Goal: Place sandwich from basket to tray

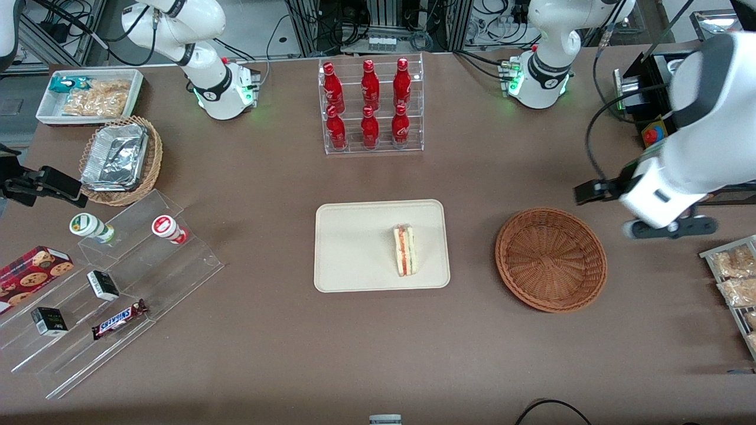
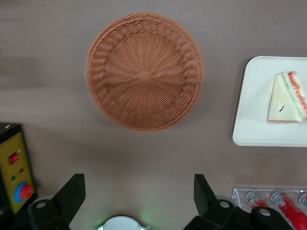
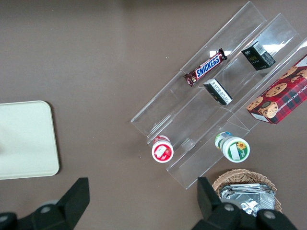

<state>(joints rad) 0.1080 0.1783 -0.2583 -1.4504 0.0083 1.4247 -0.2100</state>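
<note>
The sandwich point(image 1: 405, 250), a pale bread wedge with red and green filling, lies on the cream tray point(image 1: 354, 248) at the table's middle. It also shows in the left wrist view point(image 2: 288, 98) on the tray point(image 2: 254, 115). The reddish-brown basket point(image 1: 551, 258) is empty beside the tray, toward the working arm's end; it also shows in the left wrist view point(image 2: 145, 71). My left gripper point(image 1: 670, 227) hangs high above the table, beside the basket toward the working arm's end. Its fingers point(image 2: 72, 194) stand wide apart and hold nothing.
A clear rack of red bottles point(image 1: 371, 106) stands farther from the front camera than the tray. A control box point(image 1: 652, 133) and bagged snacks point(image 1: 735, 277) sit at the working arm's end. Acrylic steps point(image 1: 112, 283) with snacks and a foil-tray basket point(image 1: 121, 159) lie toward the parked arm's end.
</note>
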